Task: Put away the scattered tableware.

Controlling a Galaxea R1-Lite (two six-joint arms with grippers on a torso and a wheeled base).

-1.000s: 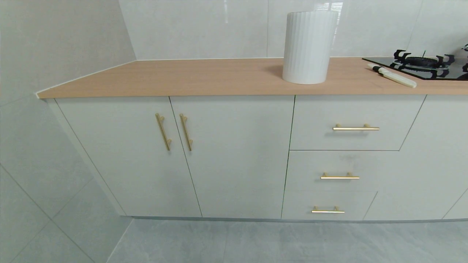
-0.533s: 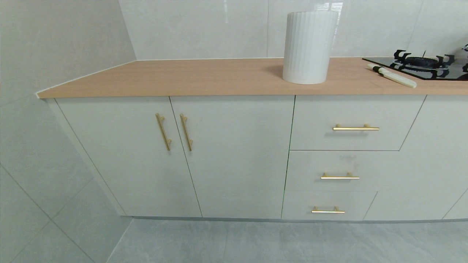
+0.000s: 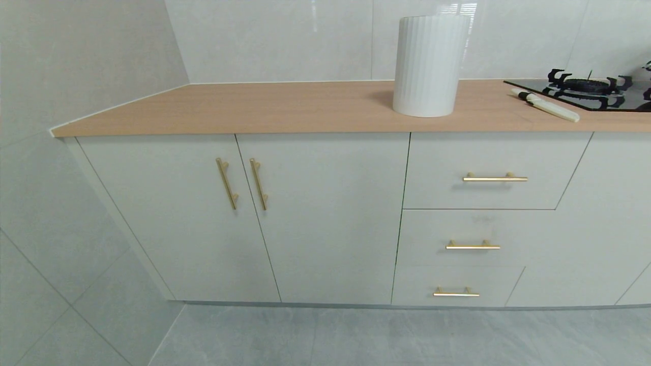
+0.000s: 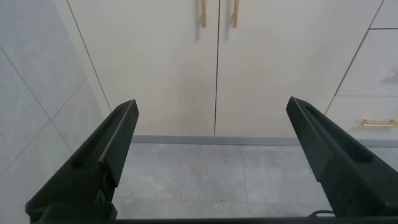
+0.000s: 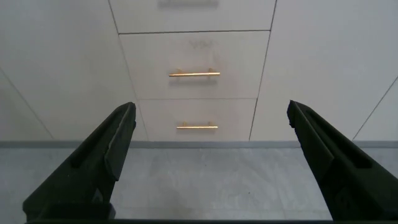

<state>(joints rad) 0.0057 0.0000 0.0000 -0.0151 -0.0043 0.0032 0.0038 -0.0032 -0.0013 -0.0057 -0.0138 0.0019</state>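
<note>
A white-handled knife lies on the wooden countertop at the right, next to the hob. A tall white ribbed container stands upright on the counter left of the knife. My left gripper hangs low, open and holding nothing, facing the two cupboard doors above the floor. My right gripper is open and holding nothing too, low in front of the lower drawers.
A black gas hob sits at the counter's far right. Below are two cupboard doors with gold handles and three drawers. A tiled wall closes the left side; grey floor tiles lie in front.
</note>
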